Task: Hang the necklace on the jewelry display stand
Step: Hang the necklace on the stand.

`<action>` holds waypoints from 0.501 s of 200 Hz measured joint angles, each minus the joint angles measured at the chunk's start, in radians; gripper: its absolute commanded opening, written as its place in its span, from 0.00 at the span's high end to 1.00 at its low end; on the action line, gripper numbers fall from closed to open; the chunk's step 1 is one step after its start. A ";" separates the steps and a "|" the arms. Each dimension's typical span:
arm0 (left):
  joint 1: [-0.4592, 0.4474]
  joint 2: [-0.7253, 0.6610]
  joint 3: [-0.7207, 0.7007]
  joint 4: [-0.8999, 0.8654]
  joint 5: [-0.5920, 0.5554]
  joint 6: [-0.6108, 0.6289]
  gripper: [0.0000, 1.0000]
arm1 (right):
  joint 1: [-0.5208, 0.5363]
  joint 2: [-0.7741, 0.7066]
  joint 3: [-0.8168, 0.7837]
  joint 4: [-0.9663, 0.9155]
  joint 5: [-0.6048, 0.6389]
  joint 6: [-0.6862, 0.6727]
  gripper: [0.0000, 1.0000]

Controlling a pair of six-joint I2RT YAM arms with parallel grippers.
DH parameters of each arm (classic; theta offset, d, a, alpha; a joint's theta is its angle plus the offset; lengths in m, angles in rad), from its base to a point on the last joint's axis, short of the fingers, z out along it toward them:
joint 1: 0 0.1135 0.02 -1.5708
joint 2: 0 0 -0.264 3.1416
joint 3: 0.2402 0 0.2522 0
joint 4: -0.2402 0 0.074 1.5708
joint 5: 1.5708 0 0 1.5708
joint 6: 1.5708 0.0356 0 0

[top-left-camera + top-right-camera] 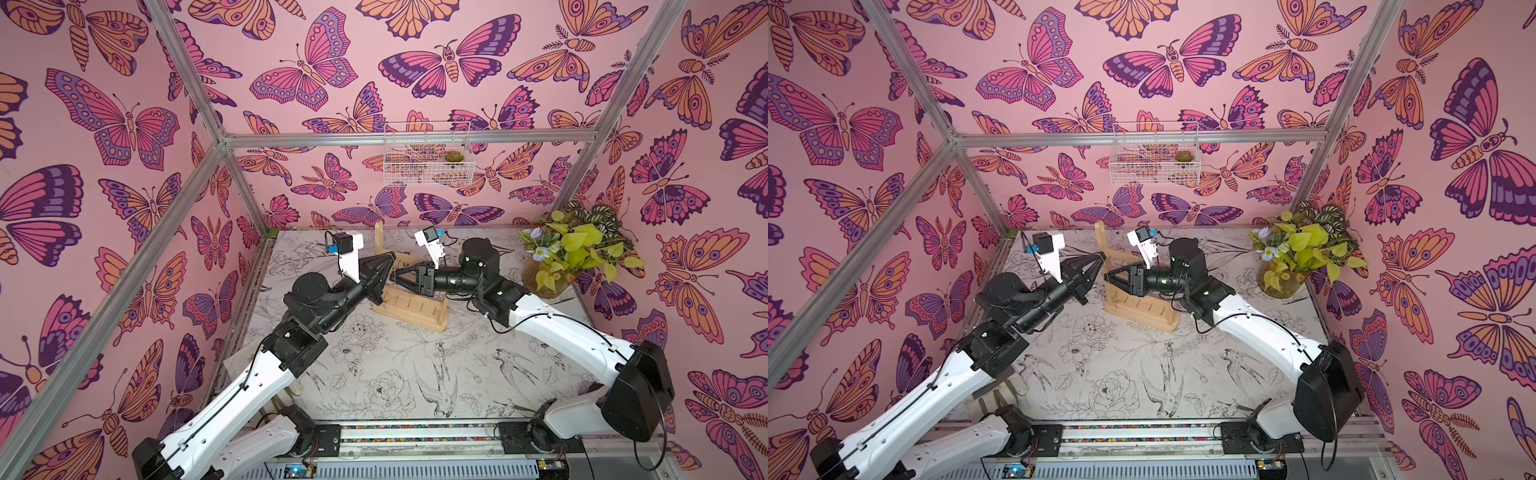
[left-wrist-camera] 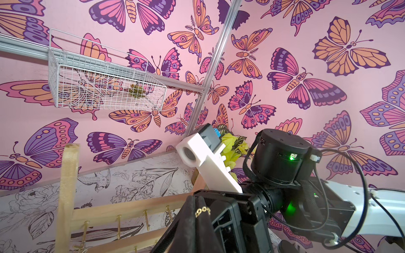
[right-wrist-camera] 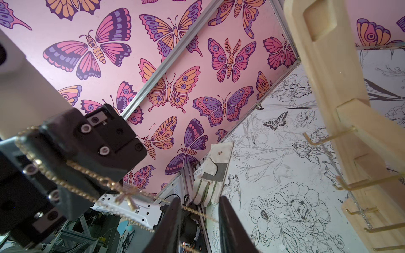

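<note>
The jewelry display stand point(image 1: 415, 311) of pale wood stands at the back middle of the table in both top views point(image 1: 1142, 312). My left gripper point(image 1: 390, 258) is beside the stand's left upright, shut on the necklace point(image 2: 202, 211), and a few gold links show at its closed tips point(image 2: 196, 197). From there the necklace point(image 3: 87, 173) runs with a small pendant toward my right gripper point(image 3: 199, 201). That gripper is open, and the chain crosses the gap between its fingers point(image 3: 173, 219). It faces the left gripper, tips nearly meeting point(image 1: 1106, 277). A fine strand lies along the stand's gold hooks point(image 3: 328, 138).
A white wire basket point(image 1: 428, 164) holding a small succulent hangs on the back wall above the stand. A potted plant point(image 1: 573, 253) fills the back right corner. A pale work glove point(image 3: 213, 173) lies near the table's left edge.
</note>
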 measured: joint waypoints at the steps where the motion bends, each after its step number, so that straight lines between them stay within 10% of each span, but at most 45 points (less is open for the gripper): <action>1: 0.000 0.000 0.000 0.000 0.000 0.000 1.00 | 0.000 0.000 0.000 0.000 0.000 0.000 0.68; 100: 0.000 -0.010 0.000 -0.001 0.000 0.000 1.00 | 0.002 -0.001 -0.008 0.017 -0.030 0.007 0.68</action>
